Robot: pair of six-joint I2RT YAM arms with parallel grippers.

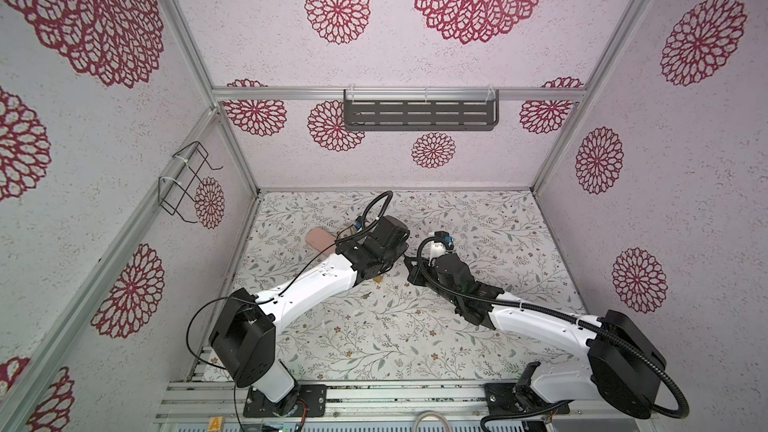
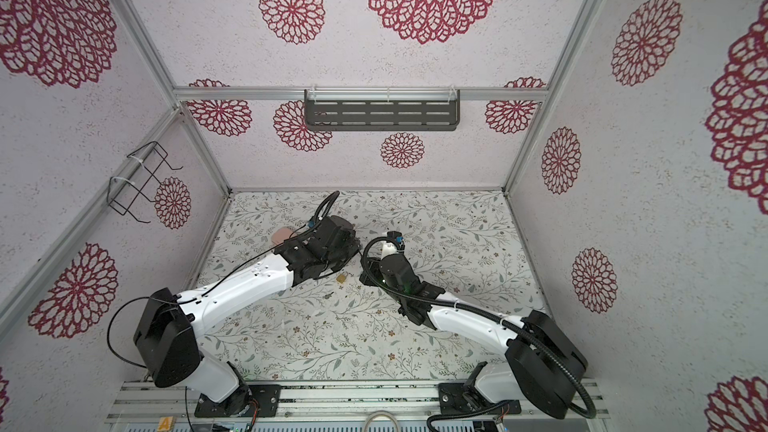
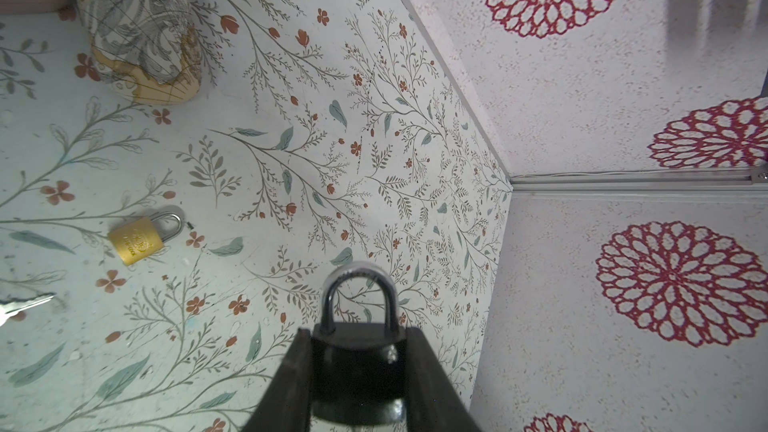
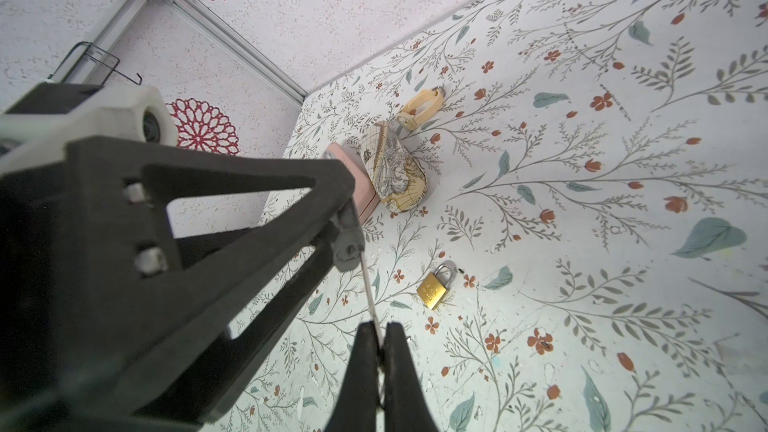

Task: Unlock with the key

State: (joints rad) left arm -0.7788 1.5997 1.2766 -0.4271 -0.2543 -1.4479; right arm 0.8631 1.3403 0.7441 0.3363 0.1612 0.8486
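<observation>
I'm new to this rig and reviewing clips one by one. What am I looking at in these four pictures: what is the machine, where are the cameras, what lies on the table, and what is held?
These are two white-and-black robot arms, each ending in a two-fingered gripper, mounted at the near edge of a flower-patterned table inside a walled booth.

Two pictures come from a camera pair overhead and show nearly the same whole scene. The other two come from a camera on each arm's wrist, looking along its gripper.

The left gripper clamps a black padlock by its body, with the shackle closed. The right gripper is shut on a thin key that points toward the left gripper. I cannot tell whether it has entered the lock.

Lying on the table are a brass padlock, a patterned pouch, a cream wristwatch and a pink case.
</observation>
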